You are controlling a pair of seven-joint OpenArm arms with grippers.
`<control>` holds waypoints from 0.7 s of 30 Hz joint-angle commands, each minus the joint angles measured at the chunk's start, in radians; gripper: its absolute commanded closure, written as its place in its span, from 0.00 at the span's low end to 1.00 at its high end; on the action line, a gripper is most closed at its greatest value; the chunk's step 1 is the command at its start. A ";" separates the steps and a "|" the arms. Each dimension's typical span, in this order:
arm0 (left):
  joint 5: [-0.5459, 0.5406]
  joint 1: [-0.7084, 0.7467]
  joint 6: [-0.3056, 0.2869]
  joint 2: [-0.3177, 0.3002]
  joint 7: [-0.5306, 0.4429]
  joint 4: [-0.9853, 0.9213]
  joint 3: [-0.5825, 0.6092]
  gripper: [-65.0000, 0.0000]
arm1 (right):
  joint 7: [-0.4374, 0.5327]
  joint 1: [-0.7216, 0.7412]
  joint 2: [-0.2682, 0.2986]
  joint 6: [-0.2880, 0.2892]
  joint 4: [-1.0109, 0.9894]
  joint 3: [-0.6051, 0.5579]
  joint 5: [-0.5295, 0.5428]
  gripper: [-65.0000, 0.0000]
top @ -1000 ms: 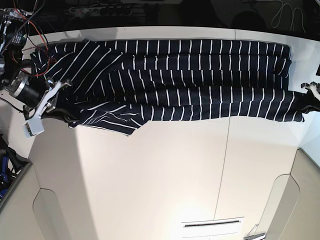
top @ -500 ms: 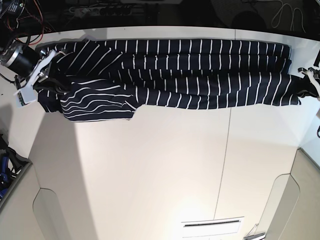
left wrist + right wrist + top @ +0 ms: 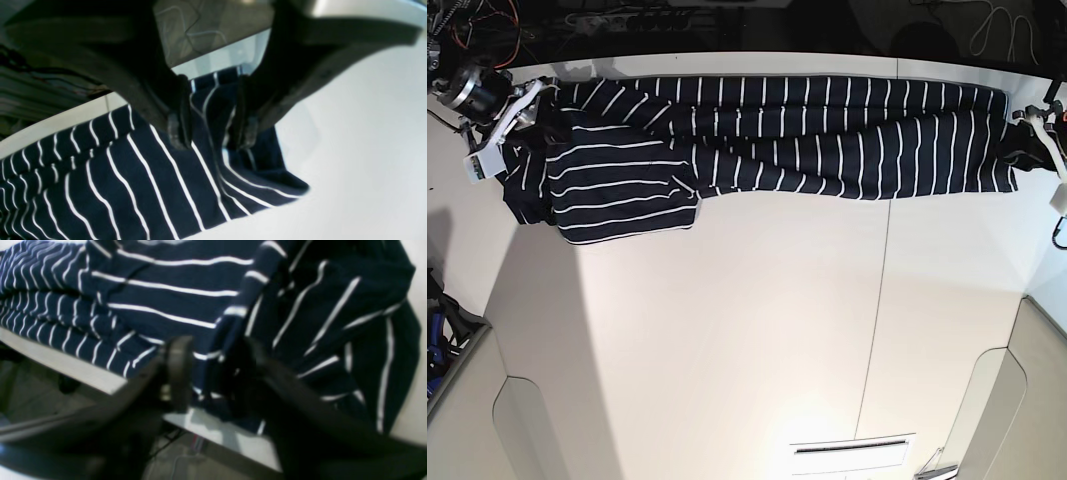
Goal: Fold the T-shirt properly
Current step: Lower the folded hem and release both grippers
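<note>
- Base view, near edge: bare white counter point(image 3: 757, 330) with a thin seam running front to back right of centre; a pale slotted panel point(image 3: 852, 452) lies at the front.
- Further back, the T-shirt point(image 3: 767, 140) lies as a long folded band along the far edge of the counter, stripes mostly crosswise. At the view's left end a sleeve flap point(image 3: 617, 190) with lengthwise stripes hangs lower than the rest of the band.
- The right hand point(image 3: 515, 118) is at the view's left end of the band, over the shoulder fabric beside the flap; a motor and wires sit behind it.
- The left hand point(image 3: 1039, 125) is at the view's right end, at the shirt's far corner near the counter's edge.
- Left wrist view: the left hand's point(image 3: 209, 133) two dark fingers stand partly apart, one on each side of a raised ridge of striped cloth. The fingertips point(image 3: 178, 131) are close to the fabric; a gap shows beside each, so no firm pinch is visible. The shirt corner point(image 3: 283, 183) is raised in a ridge above the white counter.
- Right wrist view, blurred: the right hand point(image 3: 213, 373) is likewise partly open, with a bunched fold of the shirt point(image 3: 213, 306) between the fingers point(image 3: 176, 373). Whether the cloth is still caught, I cannot tell.
- Beyond the counter's far edge: dark background with cables.
</note>
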 commanded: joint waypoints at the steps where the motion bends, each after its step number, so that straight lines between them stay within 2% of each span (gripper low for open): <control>1: -0.014 -0.003 -0.005 -0.018 -0.027 0.013 -0.014 0.63 | 0.010 0.003 0.014 0.004 0.019 0.013 0.021 0.60; 5: -0.028 -0.003 -0.005 0.018 -0.025 0.013 -0.051 0.63 | 0.007 0.002 0.014 0.004 0.058 0.069 0.037 0.60; 10: -0.082 -0.003 -0.005 0.087 -0.005 0.013 -0.188 0.63 | 0.007 0.003 0.013 0.004 0.124 0.197 0.080 0.60; 13: -0.113 -0.003 -0.005 0.127 0.020 0.013 -0.257 0.50 | 0.013 0.003 0.013 0.004 0.161 0.249 0.135 0.61; 14: -0.117 -0.003 -0.005 0.142 0.020 0.013 -0.272 0.44 | 0.013 0.003 0.013 0.005 0.169 0.254 0.150 0.65; 15: -0.119 -0.002 -0.005 0.152 0.019 0.013 -0.277 0.41 | 0.013 0.003 0.013 0.005 0.174 0.254 0.157 0.74; 17: -0.119 0.003 -0.005 0.170 0.019 0.013 -0.276 0.40 | 0.019 0.005 -0.002 0.005 0.174 0.250 0.158 0.98; 21: -0.083 0.004 -0.005 0.208 -0.011 0.010 -0.275 0.40 | 0.064 0.005 -0.069 0.005 0.170 0.246 0.158 1.00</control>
